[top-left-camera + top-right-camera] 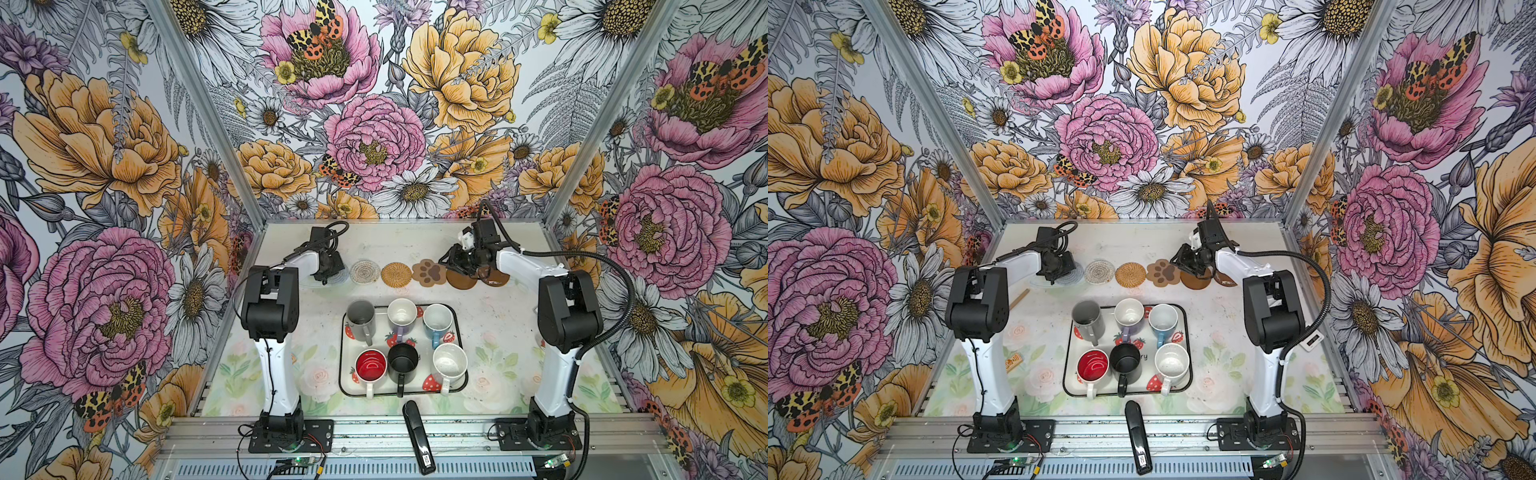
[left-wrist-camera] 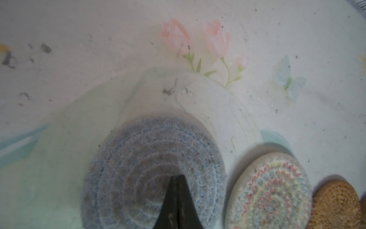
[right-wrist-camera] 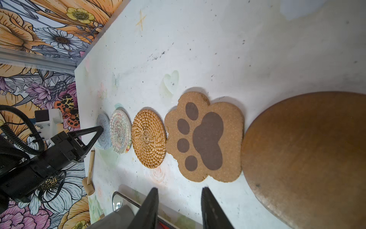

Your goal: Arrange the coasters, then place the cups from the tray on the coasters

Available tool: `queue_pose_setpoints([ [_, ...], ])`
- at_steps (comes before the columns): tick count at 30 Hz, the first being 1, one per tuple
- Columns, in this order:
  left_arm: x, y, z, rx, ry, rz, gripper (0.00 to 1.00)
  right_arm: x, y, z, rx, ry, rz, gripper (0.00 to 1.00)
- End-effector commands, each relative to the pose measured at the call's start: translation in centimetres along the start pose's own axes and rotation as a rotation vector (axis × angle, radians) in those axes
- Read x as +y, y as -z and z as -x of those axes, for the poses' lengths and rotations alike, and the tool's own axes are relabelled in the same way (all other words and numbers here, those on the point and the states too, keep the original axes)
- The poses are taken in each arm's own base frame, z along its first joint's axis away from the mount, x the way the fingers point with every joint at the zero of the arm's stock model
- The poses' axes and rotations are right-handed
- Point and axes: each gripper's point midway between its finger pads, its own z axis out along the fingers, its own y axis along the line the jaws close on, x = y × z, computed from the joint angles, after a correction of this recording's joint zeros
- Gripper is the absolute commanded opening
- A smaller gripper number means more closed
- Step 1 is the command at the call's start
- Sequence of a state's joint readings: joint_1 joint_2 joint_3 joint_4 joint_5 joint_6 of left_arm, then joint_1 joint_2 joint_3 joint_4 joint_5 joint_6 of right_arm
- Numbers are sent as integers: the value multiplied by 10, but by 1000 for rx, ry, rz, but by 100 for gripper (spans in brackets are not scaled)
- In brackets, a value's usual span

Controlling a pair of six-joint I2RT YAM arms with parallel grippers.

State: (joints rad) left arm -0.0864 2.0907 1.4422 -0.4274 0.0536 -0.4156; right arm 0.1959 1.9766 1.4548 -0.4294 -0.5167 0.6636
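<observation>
Along the far side of the table [image 1: 498,332] the coasters lie in a row: grey-blue coaster [image 2: 154,158], beaded coaster [image 1: 365,272], rattan coaster [image 1: 395,274], paw coaster [image 1: 429,272], brown disc [image 1: 462,283] and second brown disc [image 1: 498,279], partly hidden by the right arm. The left gripper [image 2: 176,177] is clenched, tips resting on the grey-blue coaster. The right gripper [image 3: 179,189] hovers near the paw coaster and brown disc — jaws parted, empty. Nearer the front, the tray [image 1: 345,357] holds all six cups [image 1: 402,357] upright.

Floral walls [image 1: 374,124], with large pink and orange blooms, fill the upper frame between slanting metal posts [image 1: 202,104]. At centre is a pale table [image 1: 498,324] with faint flower prints, and a metal rail [image 1: 374,432] below.
</observation>
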Motion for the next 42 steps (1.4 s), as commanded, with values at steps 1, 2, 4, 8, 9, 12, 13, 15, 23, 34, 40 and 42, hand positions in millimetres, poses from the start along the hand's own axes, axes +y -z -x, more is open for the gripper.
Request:
queue_pose_setpoints([
  [1,-10,23,26,-67,10,-41,0,10,27,21,-79,35,20,38],
  [2,-14,29,31,-83,11,-54,0,7,32,27,-93,32,22,39],
  [4,-20,42,41,-115,8,-71,0,0,42,40,-123,28,19,39],
  [8,-36,72,55,-162,15,-137,0,-25,62,73,-196,-3,-6,39],
  [9,-41,79,57,-172,14,-152,0,-34,65,81,-210,-16,-15,38],
  [12,-51,103,60,-209,7,-184,0,-60,72,103,-238,-61,-34,35],
  [13,-54,112,61,-224,4,-192,0,-68,74,109,-246,-71,-38,34],
  [15,-63,134,63,-259,-4,-213,0,-82,74,121,-257,-86,-45,33],
  [23,-75,175,43,-310,-1,-232,0,-112,59,164,-251,-122,-8,27],
  [34,-88,208,33,-363,-6,-259,0,-144,42,169,-223,-171,-33,23],
  [40,-95,208,31,-358,-18,-270,0,-161,30,151,-186,-189,-89,21],
  [42,-95,207,31,-355,-20,-270,0,-166,26,145,-172,-192,-105,21],
])
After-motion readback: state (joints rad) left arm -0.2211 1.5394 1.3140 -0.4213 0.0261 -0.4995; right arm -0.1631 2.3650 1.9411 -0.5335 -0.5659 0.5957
